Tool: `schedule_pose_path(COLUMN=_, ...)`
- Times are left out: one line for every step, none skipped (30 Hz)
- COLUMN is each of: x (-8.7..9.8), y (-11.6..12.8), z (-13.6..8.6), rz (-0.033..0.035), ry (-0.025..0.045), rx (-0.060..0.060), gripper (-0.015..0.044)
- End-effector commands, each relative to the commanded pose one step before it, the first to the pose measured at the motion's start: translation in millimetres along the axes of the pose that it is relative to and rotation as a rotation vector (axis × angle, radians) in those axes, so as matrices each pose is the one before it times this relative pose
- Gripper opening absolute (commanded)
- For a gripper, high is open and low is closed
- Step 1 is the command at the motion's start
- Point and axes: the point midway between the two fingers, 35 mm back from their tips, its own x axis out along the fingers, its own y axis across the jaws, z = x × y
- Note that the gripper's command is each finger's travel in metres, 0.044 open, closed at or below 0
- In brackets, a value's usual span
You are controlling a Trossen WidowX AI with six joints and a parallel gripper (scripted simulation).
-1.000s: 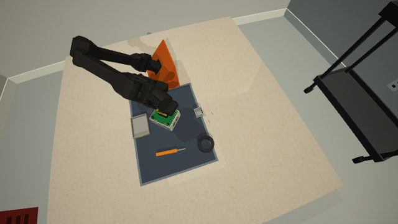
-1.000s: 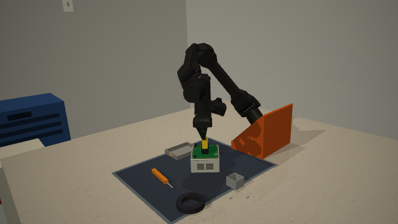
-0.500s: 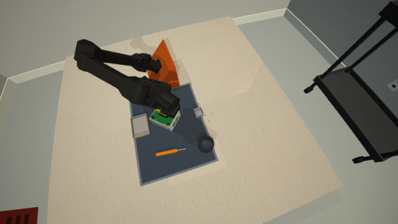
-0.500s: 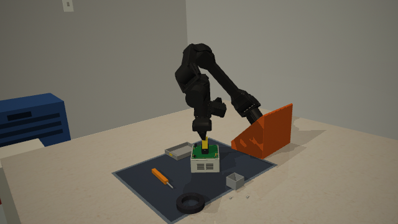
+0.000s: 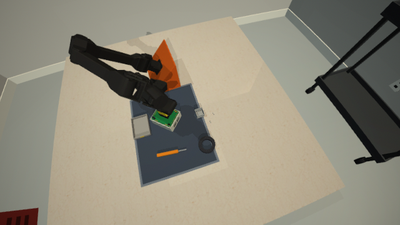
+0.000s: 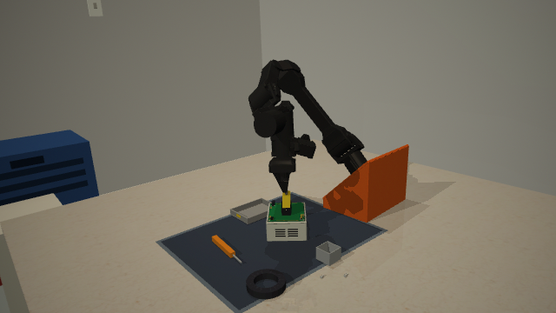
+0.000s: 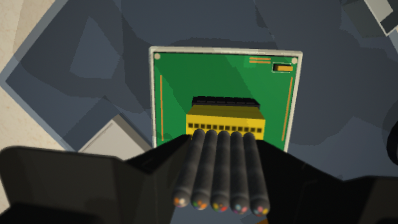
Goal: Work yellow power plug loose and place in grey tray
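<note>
From the top, the gripper (image 5: pixel 165 113) (image 6: pixel 285 190) (image 7: pixel 222 145) is reaching over the circuit board (image 5: pixel 169 122) (image 6: pixel 297 213) (image 7: pixel 227 75), and the yellow power plug (image 5: pixel 163 114) (image 6: pixel 286 200) (image 7: pixel 225 120) is showing beneath it. The grey tray (image 5: pixel 134 129) (image 6: pixel 248 216) is lying just left of the board's box, presumably so the carry stays short. An orange screwdriver (image 5: pixel 167 153) (image 6: pixel 222 246) is resting near, out of the way.

In the exterior view, the fingers are pointing down onto the plug's top, likely to gain leverage for rocking. The plug is standing about upright at the black socket (image 6: pixel 286 210) (image 7: pixel 225 101); how deep it is sitting, I cannot tell.

In the wrist view, the fingers are standing partly open, closed on the plug's two ends, probably leaving its broad faces free to tip. The cables (image 7: pixel 220 170) are rising between them. The job is apparently still at the loosening; rocking is seeming wiser than lifting.
</note>
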Motion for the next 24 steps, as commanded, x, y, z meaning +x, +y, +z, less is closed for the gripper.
schedule_pose_path(x=-16.5, y=-6.77, z=1.5, rz=0.04679, ry=0.0146, rx=-0.0243, gripper=0.0)
schedule_pose_path(x=0.03, y=-2.47, z=0.01, rz=0.02943, ry=0.0, rx=0.0002, gripper=0.0)
schedule_pose_path(x=0.02, y=-2.42, z=0.01, rz=0.02885, ry=-0.00004, rx=0.0002, gripper=0.0)
schedule_pose_path(x=0.02, y=-2.25, z=0.01, rz=0.02693, ry=-0.00008, rx=0.0002, gripper=0.0)
schedule_pose_path(x=0.01, y=-1.98, z=0.0, rz=0.02377, ry=-0.0001, rx=0.0002, gripper=0.0)
schedule_pose_path(x=0.0, y=-1.63, z=0.0, rz=0.01957, ry=-0.00011, rx=0.0002, gripper=0.0)
schedule_pose_path(x=0.0, y=-1.21, z=0.0, rz=0.01452, ry=-0.00009, rx=0.0001, gripper=0.0)
schedule_pose_path(x=-0.45, y=-0.68, z=0.0, rz=0.00886, ry=-0.00008, rx=0.0001, gripper=0.0)
schedule_pose_path(x=-0.01, y=-0.24, z=0.0, rz=0.00284, ry=-0.00005, rx=0.0, gripper=0.0)
schedule_pose_path(x=-0.42, y=0.33, z=0.0, rz=-0.00329, ry=-0.00002, rx=0.0, gripper=0.0)
schedule_pose_path(x=-0.66, y=0.85, z=0.01, rz=-0.00929, ry=0.0, rx=-0.0001, gripper=0.0)
schedule_pose_path(x=-2.2, y=1.52, z=0.02, rz=-0.01495, ry=-0.00007, rx=-0.0002, gripper=0.0)
schedule_pose_path(x=-2.38, y=1.91, z=0.02, rz=-0.01994, ry=-0.00003, rx=-0.0002, gripper=0.0)
schedule_pose_path(x=-2.37, y=2.21, z=0.02, rz=-0.02407, ry=-0.00001, rx=-0.0003, gripper=0.0)
schedule_pose_path(x=-2.37, y=2.41, z=0.01, rz=-0.02713, ry=-0.00002, rx=-0.0003, gripper=0.0)
schedule_pose_path(x=-2.37, y=2.5, z=0.01, rz=-0.02896, ry=-0.00004, rx=-0.0003, gripper=0.0)
schedule_pose_path(x=-2.37, y=2.48, z=0.01, rz=-0.02944, ry=-0.00007, rx=-0.0003, gripper=0.0)
schedule_pose_path(x=-2.37, y=2.34, z=0.0, rz=-0.02855, ry=-0.0001, rx=-0.0003, gripper=0.0)
schedule_pose_path(x=-2.37, y=2.09, z=0.0, rz=-0.02634, ry=-0.00014, rx=-0.0002, gripper=0.0)
schedule_pose_path(x=-2.37, y=1.75, z=0.0, rz=-0.02293, ry=-0.00017, rx=-0.0002, gripper=0.0)
schedule_pose_path(x=-2.38, y=1.32, z=0.0, rz=-0.01852, ry=-0.00017, rx=-0.0002, gripper=0.0)
schedule_pose_path(x=-2.38, y=0.84, z=0.01, rz=-0.01333, ry=-0.00016, rx=-0.0001, gripper=0.0)
schedule_pose_path(x=-2.38, y=0.32, z=0.01, rz=-0.00758, ry=-0.00013, rx=-0.0001, gripper=0.0)
schedule_pose_path(x=-2.38, y=-0.21, z=0.02, rz=-0.00153, ry=-0.00009, rx=0.0, gripper=0.0)
